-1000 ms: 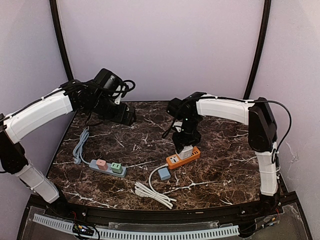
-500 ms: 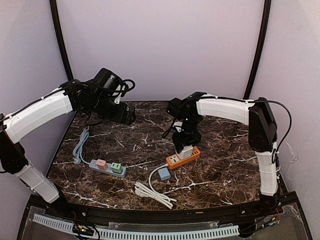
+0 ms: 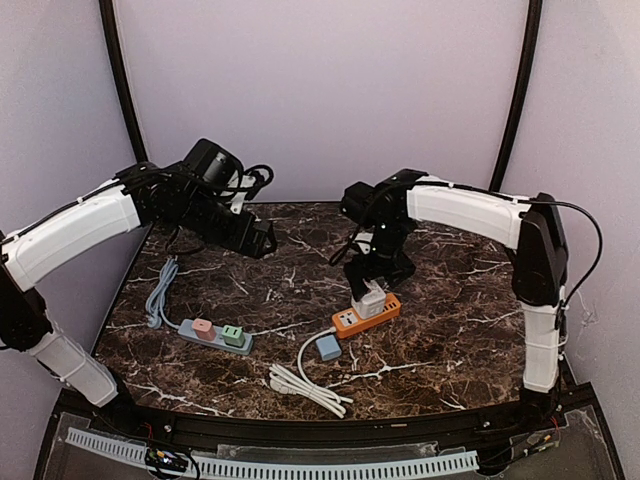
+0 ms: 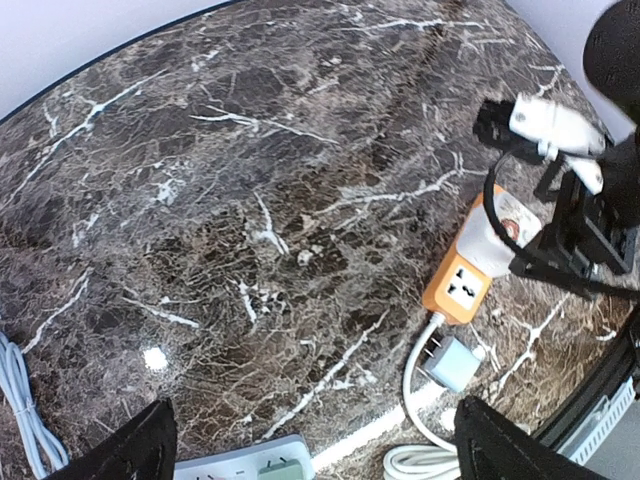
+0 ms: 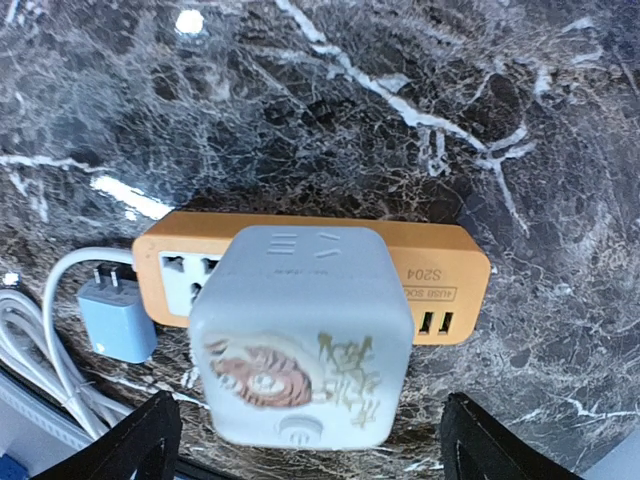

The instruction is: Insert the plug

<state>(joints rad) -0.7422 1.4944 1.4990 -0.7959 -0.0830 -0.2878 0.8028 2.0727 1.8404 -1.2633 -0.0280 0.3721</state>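
A white cube-shaped plug (image 3: 371, 299) (image 5: 300, 335) with a printed picture on it stands in the orange power strip (image 3: 350, 321) (image 5: 440, 275), right of table centre. My right gripper (image 3: 376, 274) (image 5: 308, 440) hangs open just above it, its fingers wide on either side and not touching the plug. My left gripper (image 3: 262, 238) (image 4: 310, 450) is open and holds nothing, high over the table's back left. The left wrist view also shows the orange strip (image 4: 457, 290).
A small blue plug (image 3: 328, 347) (image 5: 118, 318) (image 4: 450, 362) lies loose by the strip's left end, with a coiled white cable (image 3: 305, 387) in front. A grey power strip (image 3: 215, 336) with a pink and a green plug lies front left.
My right gripper has opened, let go of the white plug and risen slightly off it. The plug stays in the orange strip. The left arm has barely moved.
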